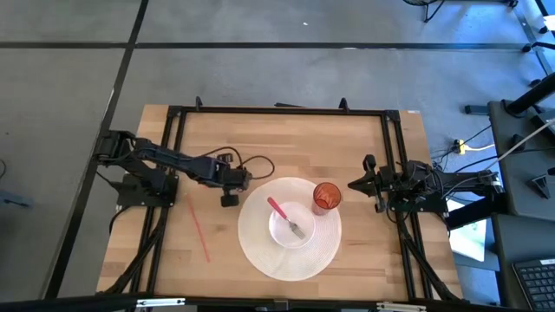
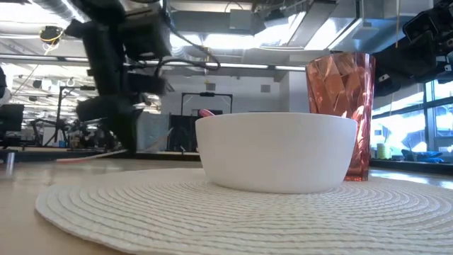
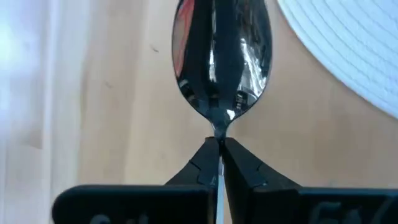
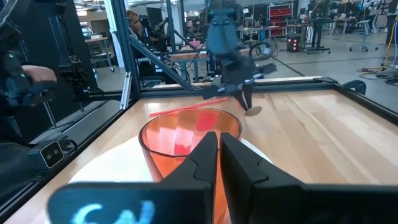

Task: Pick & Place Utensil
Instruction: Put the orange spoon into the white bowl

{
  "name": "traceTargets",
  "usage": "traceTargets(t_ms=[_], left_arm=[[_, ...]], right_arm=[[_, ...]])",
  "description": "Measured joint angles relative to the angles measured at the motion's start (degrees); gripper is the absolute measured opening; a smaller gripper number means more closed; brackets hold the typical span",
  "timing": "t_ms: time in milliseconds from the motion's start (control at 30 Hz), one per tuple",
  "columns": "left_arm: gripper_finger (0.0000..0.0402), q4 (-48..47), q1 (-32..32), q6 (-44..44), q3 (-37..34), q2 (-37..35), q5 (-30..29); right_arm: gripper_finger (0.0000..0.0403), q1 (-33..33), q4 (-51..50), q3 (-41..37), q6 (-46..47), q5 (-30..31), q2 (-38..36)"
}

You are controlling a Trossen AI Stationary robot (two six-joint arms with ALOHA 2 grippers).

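A shiny silver metal spoon [image 3: 222, 59] is clamped at its neck by the left gripper [image 1: 230, 185], the bowl projecting forward over the light wooden worktop [image 1: 208, 139], just beside the edge of the round white woven placemat [image 1: 260, 251]. On the placemat are set a white ceramic bowl [image 1: 288, 227], in which a pink-handled fork [image 1: 284, 216] rests, and a faceted red translucent tumbler [image 1: 326, 197]. The right gripper [image 1: 357, 185], its fingers pressed together with nothing between them, is held near the tumbler. A thin red straw [image 1: 199, 228] lies on the worktop.
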Motion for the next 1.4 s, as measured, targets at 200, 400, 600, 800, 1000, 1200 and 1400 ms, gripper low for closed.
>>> traceTargets(t_ms=[200, 400, 600, 800, 1000, 1200, 1400], left_arm=[[0.0004, -1.14, -2.48, 0.12, 2.57, -0.06, -2.41], [0.0003, -1.63, -4.6, 0.42, 5.0, -0.09, -4.24], [0.0003, -1.59, -6.07, 1.15, 5.4, -0.09, -6.94], [0.0003, -2.07, -10.72, 8.1, 9.05, -0.09, -15.44], [0.0003, -3.52, -15.45, 11.02, 18.17, 2.72, -21.55], [0.0003, -3.73, -19.41, 27.61, 27.33, 10.35, -27.62], [0.0003, -1.98, -20.61, 47.37, 35.12, 20.95, -32.72]], right_arm=[[0.0021, 0.01, 0.02, 0.0, 0.17, 0.0, 0.04], [0.0021, 0.01, 0.02, 0.0, 0.35, 0.0, 0.11], [0.0021, 0.01, 0.02, 0.0, 0.35, 0.0, 0.11], [0.0021, -0.01, 0.02, 0.0, 0.35, 0.0, 0.11], [0.0021, -0.01, 0.02, 0.0, 0.35, 0.0, 0.13], [0.0021, -0.01, 0.02, 0.0, 0.4, 0.0, 0.13], [0.0021, 0.01, 0.02, 0.0, 0.13, -0.02, 0.13]])
